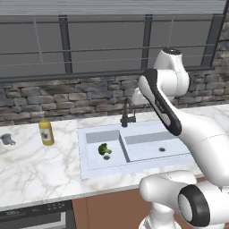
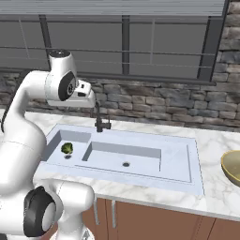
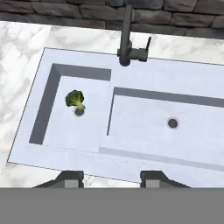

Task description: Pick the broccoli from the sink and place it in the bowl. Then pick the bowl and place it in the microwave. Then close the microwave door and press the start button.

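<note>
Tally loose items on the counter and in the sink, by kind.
Broccoli in the sink's smaller basin: 1
Bowl, right counter: 1
Yellow bottle, left counter: 1
Small grey item, far left, too small to identify: 1
Total: 4

broccoli (image 2: 67,148) in left basin of sink (image 2: 187,173), faucet (image 2: 99,119) behind, bowl (image 2: 232,168) at counter's right edge

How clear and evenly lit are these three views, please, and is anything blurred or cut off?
Left base view: soft, even light, the broccoli slightly fuzzy. Right base view: the bowl is cut off at the edge. Hand view: sharpest, flat light, the drain hole beside the broccoli in the sink.
</note>
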Available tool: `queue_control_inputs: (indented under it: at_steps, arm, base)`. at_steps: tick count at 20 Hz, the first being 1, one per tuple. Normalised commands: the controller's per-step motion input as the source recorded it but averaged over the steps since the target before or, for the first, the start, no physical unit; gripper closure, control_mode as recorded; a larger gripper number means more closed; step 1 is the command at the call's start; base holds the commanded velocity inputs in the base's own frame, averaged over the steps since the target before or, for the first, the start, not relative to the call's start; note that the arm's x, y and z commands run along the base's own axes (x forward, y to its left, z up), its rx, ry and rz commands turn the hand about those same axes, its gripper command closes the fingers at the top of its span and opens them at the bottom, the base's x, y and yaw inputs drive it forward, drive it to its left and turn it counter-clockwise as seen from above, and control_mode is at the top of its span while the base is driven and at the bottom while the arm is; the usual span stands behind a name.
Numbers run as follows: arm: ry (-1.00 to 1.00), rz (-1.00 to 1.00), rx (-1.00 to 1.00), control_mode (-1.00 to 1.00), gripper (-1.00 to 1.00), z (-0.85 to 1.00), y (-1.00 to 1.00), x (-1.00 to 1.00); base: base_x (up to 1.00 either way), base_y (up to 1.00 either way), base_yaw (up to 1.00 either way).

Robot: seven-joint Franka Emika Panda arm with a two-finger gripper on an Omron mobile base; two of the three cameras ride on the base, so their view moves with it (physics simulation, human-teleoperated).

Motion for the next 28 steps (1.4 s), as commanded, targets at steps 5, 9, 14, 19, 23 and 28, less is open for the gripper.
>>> queue_control_inputs:
  at_steps: [5, 9, 14, 19, 23, 28]
  arm:
    - [-0.19, 0.17, -0.08, -1.00, -1.00, 0.00, 0.34, -0.57]
    - [-0.14, 0.36, -0.16, -1.00, -1.00, -0.31, 0.94, -0.74]
    - [0.03, 0.35, -0.18, -1.00, -1.00, -0.63, 0.95, -0.01]
    - [0.22, 0.16, -0.05, -1.00, -1.00, -0.63, 0.26, 0.65]
    - [0.32, 0.06, -0.09, -1.00, -1.00, -0.99, 0.17, 0.57]
    - [0.11, 0.04, -0.18, -1.00, -1.00, -0.76, 0.28, 0.53]
  base:
    - [0.00, 0.00, 0.00]
    - [0.00, 0.00, 0.00]
    - [0.00, 0.00, 0.00]
    - [0.00, 0.00, 0.00]
    - [0.00, 0.00, 0.00]
    - [0.00, 0.00, 0.00]
